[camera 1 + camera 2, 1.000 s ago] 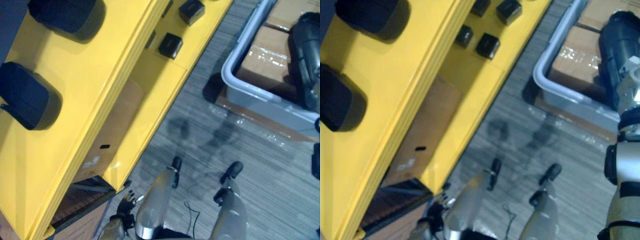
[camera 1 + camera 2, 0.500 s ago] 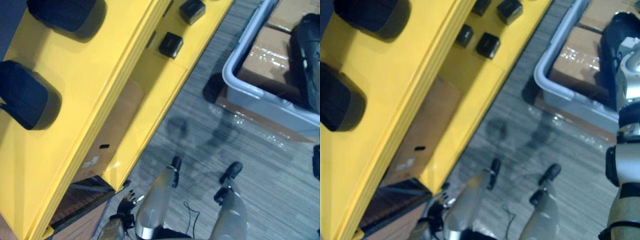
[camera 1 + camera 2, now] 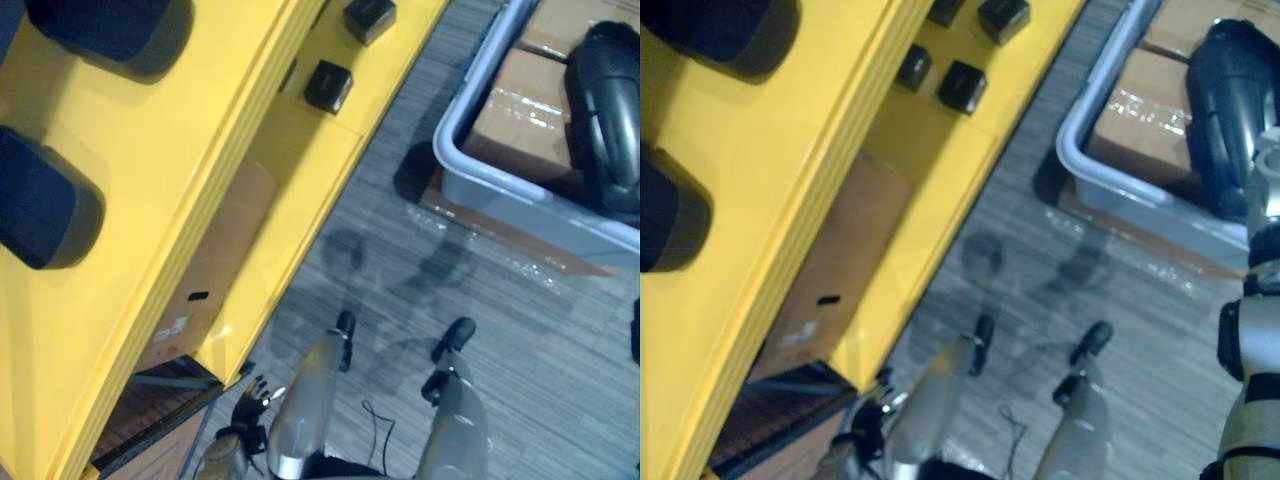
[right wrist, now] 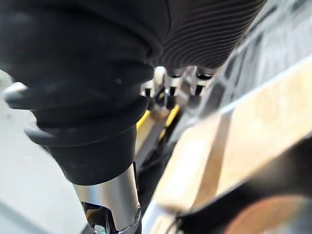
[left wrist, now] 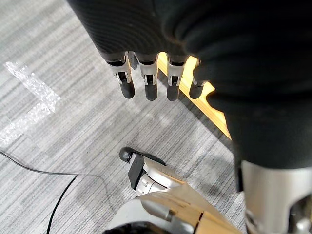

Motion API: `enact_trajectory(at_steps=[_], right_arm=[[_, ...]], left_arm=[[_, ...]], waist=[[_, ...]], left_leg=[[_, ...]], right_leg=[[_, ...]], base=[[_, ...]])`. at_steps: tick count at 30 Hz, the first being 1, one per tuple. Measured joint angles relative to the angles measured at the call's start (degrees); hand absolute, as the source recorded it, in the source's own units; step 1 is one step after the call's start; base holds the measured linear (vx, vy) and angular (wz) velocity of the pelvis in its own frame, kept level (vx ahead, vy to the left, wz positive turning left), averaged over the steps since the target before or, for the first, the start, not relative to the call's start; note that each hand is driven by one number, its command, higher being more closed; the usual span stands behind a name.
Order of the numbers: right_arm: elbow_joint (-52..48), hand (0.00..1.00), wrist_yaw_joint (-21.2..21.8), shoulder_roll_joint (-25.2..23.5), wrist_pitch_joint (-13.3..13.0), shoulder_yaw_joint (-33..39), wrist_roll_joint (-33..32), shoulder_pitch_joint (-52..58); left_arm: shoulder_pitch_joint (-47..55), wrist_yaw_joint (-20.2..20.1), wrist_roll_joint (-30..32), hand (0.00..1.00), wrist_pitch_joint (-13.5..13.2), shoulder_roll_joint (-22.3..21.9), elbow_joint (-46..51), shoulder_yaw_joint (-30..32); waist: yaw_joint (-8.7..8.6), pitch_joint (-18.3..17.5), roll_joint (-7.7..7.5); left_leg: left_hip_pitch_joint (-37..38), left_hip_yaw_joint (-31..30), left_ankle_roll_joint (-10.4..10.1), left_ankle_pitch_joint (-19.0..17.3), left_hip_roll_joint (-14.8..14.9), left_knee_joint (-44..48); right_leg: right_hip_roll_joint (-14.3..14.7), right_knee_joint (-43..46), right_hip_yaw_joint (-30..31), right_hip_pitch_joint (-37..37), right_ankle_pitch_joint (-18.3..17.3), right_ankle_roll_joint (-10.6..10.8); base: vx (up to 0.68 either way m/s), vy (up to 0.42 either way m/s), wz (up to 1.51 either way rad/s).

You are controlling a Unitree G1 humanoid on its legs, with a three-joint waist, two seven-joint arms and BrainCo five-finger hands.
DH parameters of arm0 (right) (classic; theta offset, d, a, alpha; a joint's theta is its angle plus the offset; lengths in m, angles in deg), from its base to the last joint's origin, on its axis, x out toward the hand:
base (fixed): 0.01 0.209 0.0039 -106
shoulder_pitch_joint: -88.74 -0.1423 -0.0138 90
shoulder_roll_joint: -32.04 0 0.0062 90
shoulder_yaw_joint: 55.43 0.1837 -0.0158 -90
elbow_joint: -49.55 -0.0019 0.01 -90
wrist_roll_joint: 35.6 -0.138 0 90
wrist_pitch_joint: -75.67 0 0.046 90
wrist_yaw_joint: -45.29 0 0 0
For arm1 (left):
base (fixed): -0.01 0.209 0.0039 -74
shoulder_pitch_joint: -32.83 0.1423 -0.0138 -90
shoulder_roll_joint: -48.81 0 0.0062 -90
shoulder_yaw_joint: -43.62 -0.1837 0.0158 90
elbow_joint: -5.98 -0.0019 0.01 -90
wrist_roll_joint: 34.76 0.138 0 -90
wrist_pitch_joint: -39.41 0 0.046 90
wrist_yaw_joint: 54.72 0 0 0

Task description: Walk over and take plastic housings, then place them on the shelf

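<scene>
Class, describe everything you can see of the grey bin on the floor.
The grey bin looks like pale plastic, with a rounded rim and smooth walls. It stands upright on the striped carpet, on flat brown cardboard, apart from the yellow shelf. Inside lie taped cardboard boxes and a dark plastic housing.

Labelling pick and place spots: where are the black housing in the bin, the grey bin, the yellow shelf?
black housing (image 3: pixel 605 110): left eye view, its rounded back.
grey bin (image 3: pixel 520 200): left eye view, near wall.
yellow shelf (image 3: pixel 150 150): left eye view, bare top board.
</scene>
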Motion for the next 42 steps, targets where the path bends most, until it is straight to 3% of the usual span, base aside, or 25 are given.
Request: enact_trajectory(at_steps=[9, 15, 19, 21, 26, 28, 35, 36, 42], right_arm=[[4.01, 0.0, 0.77, 2.29, 2.26, 2.52, -0.17, 1.89], [5.81, 0.0, 8.13, 2.81, 2.26, 4.23, -0.08, 4.49], [5.97, 0.0, 9.05, 2.82, 2.52, 4.17, 0.0, 4.81], [6.15, 0.0, 9.99, 2.84, 4.18, 4.07, 0.09, 5.04], [6.56, 0.0, 13.16, 2.92, 5.55, 3.86, 0.59, 5.99], [6.54, 0.0, 15.81, 2.93, 5.63, 3.48, 2.33, 6.32], [6.35, 0.0, 18.45, 5.1, 5.06, 0.94, 6.11, 6.37], [6.22, 1.0, 19.01, 5.46, 4.49, -0.46, 6.93, 6.4], [4.44, 1.0, 20.44, 6.12, 4.26, -3.39, 9.62, 6.41]], left_arm=[[0.0, -0.02, 0.01, 0.0, 0.07, 0.09, 0.21, 0.49], [-0.02, -0.08, -0.1, 0.0, 0.21, 0.13, 0.45, 0.47], [-0.05, -0.09, -0.23, 0.0, -0.03, 0.12, 0.44, 0.41], [-0.05, -0.1, -0.36, 0.0, -0.11, 0.13, 0.44, 0.38], [-0.2, -0.49, -0.48, 0.0, -0.16, 0.1, 0.5, 0.34], [-0.21, -0.53, -0.49, 0.0, -0.24, 0.1, 0.76, 0.3], [-0.31, -0.61, -0.55, 0.0, -0.57, 0.08, 1.55, 0.2], [-0.31, -0.69, -0.57, 0.0, -0.6, 0.09, 1.88, 0.2], [-0.31, -0.86, -0.59, 0.0, -0.61, 0.1, 2.16, 0.03]], waist=[[-1.14, 0.04, -0.06], [-1.07, 0.04, -0.06], [-0.92, 0.04, -0.06], [-0.86, 0.04, -0.05], [-0.73, 0.01, -0.01], [-0.66, -0.03, 0.05], [-0.07, -0.17, 0.26], [0.11, -0.17, 0.26], [0.65, -0.2, 0.31]], left_leg=[[-0.72, 0.0, 0.07, -0.09, 0.03, -0.08], [-1.54, 0.01, 0.08, -0.11, 0.04, -0.09], [-2.28, -0.01, 0.08, -0.11, -0.04, -0.01], [-2.74, -0.04, 0.08, -0.11, -0.05, 0.1], [-3.15, -0.07, 0.08, -0.1, -0.16, 0.12], [-3.44, -0.08, 0.08, -0.1, -0.3, 0.12], [-5.01, -1.08, 0.11, -0.1, -0.69, 1.15], [-5.09, -1.21, 0.11, -0.11, -0.71, 1.22], [-5.47, -1.46, 0.1, -0.09, -0.67, 1.27]], right_leg=[[0.2, -0.88, -0.07, -0.32, 0.14, 0.04], [0.22, -0.57, 0.04, -1.34, 0.24, 0.14], [0.06, -0.08, 0.06, -2.21, 0.21, 0.13], [0.01, 0.16, 0.06, -2.73, 0.14, 0.09], [-0.18, 0.91, 0.1, -3.45, -0.16, 0.06], [-0.42, 1.47, 0.13, -4.01, -0.42, 0.09], [-0.89, 3.04, -0.2, -5.46, -1.19, 0.09], [-0.91, 3.14, -0.33, -5.45, -1.23, 0.08], [-0.92, 3.22, -1.02, -5.42, -1.56, -0.21]], base=[[0.0, 0.0, 0.0], [0.0, 0.0, 0.0], [0.0, 0.0, 0.0], [0.0, 0.0, 0.0], [0.0, 0.0, 0.0], [0.0, 0.0, 0.0], [0.0, 0.004, 0.04], [-0.02, 0.003, 0.05], [-0.01, -0.003, 0.03]])
